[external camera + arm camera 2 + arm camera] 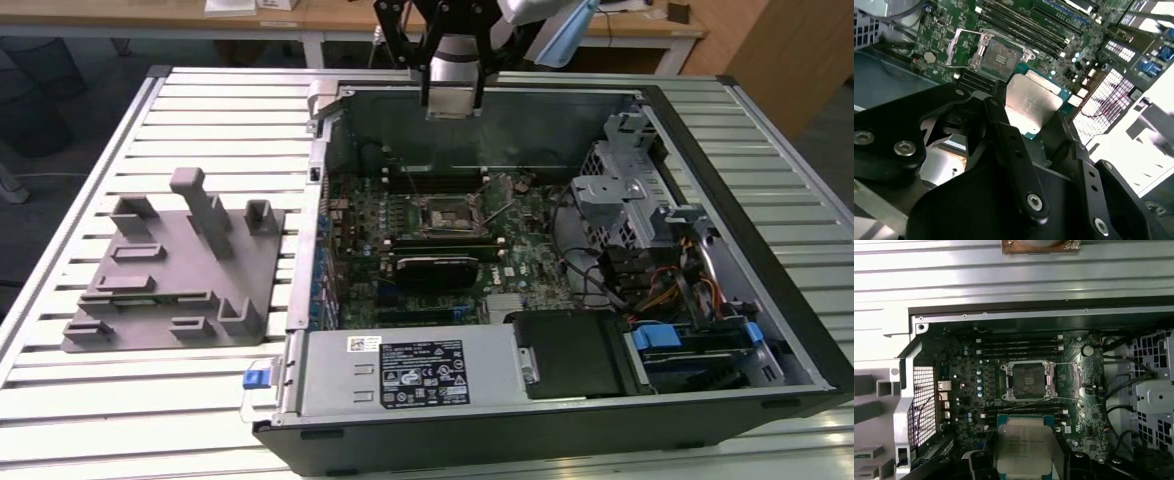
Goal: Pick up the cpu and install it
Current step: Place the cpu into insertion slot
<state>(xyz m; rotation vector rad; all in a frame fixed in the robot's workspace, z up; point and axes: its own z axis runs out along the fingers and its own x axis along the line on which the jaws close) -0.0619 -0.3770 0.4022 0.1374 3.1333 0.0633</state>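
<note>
Above the open computer case (534, 445) in the exterior view, the gripper (451, 108) hangs near the case's far wall, over the motherboard (527, 250). The grey fixture (174, 270) lies on the slatted table (80, 400) at the exterior view's left, beside the case.

In the second wrist view, the black fingers (1004, 132) are clamped on opposite edges of the cpu (1031, 102). Its silver top faces the camera, and it is held clear of the board. The socket (996, 56) lies beyond it with its centre bare.

In the first wrist view, the cpu sits gripped between the fingers, apart from the socket and nearer the camera.
</note>
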